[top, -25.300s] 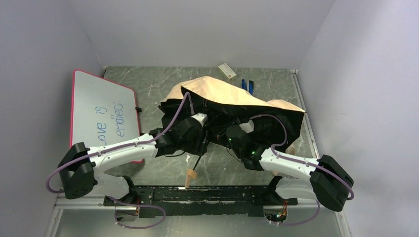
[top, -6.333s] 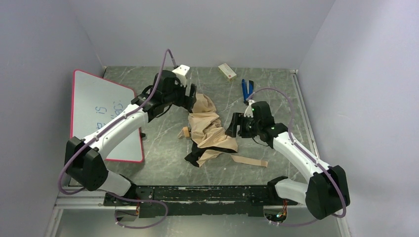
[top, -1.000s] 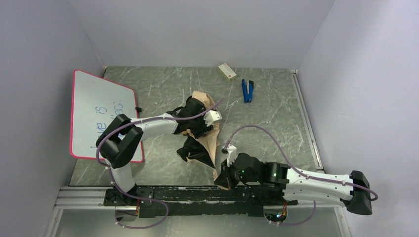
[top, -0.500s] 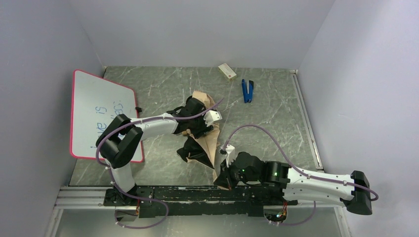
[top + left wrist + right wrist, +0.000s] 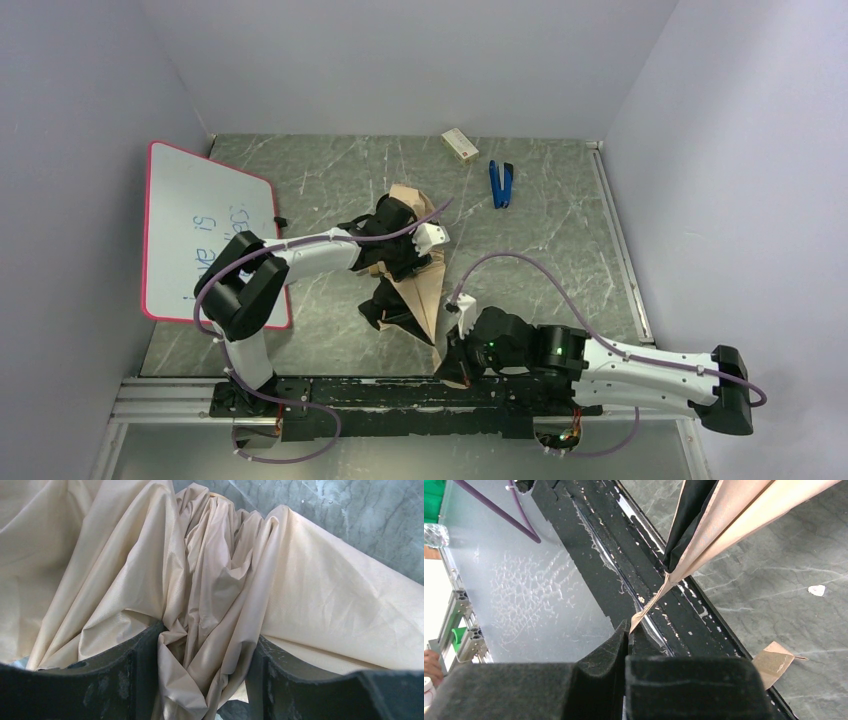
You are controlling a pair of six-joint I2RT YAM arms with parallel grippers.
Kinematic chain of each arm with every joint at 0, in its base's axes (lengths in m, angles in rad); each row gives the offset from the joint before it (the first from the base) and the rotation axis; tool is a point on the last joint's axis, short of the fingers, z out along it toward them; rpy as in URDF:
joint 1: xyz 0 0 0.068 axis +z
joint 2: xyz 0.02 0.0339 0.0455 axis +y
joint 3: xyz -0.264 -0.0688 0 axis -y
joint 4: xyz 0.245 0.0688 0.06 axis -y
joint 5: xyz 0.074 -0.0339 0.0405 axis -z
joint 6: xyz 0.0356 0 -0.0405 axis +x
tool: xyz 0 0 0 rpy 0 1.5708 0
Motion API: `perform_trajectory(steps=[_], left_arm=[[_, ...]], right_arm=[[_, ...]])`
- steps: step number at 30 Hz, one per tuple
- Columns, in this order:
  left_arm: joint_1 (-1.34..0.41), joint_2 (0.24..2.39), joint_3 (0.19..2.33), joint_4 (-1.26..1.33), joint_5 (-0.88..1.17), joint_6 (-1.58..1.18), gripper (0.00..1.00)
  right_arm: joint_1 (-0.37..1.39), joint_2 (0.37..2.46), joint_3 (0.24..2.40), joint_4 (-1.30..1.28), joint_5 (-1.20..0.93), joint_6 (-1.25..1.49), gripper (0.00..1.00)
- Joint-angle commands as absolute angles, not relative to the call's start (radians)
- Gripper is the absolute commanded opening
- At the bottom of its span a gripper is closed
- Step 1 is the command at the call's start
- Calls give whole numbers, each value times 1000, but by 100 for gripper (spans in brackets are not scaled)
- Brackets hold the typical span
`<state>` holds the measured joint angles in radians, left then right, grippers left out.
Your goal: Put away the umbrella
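The left gripper (image 5: 202, 670) pinches a bunched fold of the umbrella (image 5: 425, 290), which I see lying mid-way across the surface (image 5: 560, 240). Its fabric runs taut toward the near edge, where the right gripper (image 5: 627, 637) is pressed together on the strap (image 5: 649, 605).

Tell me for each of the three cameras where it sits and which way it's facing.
Top external: above and behind the bases, looking down at the green marble table; both arms show, left gripper and right gripper on the beige fabric folding umbrella.
Left wrist: on the left arm, facing bunched umbrella fabric; its dark fingers grip it.
Right wrist: on the right arm, facing the near black rail; its shut fingers pinch a tan strip.
Shared: all show the umbrella.
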<state>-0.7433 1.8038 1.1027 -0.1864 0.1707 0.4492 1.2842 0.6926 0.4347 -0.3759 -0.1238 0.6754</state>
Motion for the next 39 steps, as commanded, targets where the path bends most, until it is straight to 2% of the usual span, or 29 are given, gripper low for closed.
perform_trajectory(steps=[1,8,12,19,23,31,39], left_arm=[[-702,1848,1126,-138,26,492,59],[-702,1870,1139,-144,2,494,58],[-702,1854,1125,-123,3,488,57],[-702,1861,1126,-111,2,476,56],[-702,1870,1131,-104,2,464,56],[-703,1861,1120,-81,2,453,56],[-704,1842,1113,-68,2,445,56]], right_arm=[[1330,669,458,-385,-365,731,0],[1340,886,593,-375,-342,691,0],[1381,926,645,-411,-261,683,0],[1493,1003,817,-698,-55,665,0],[1604,1165,959,-867,80,653,0],[1847,1624,1215,-1348,300,716,0],[2017,1863,1311,-1381,307,697,0]])
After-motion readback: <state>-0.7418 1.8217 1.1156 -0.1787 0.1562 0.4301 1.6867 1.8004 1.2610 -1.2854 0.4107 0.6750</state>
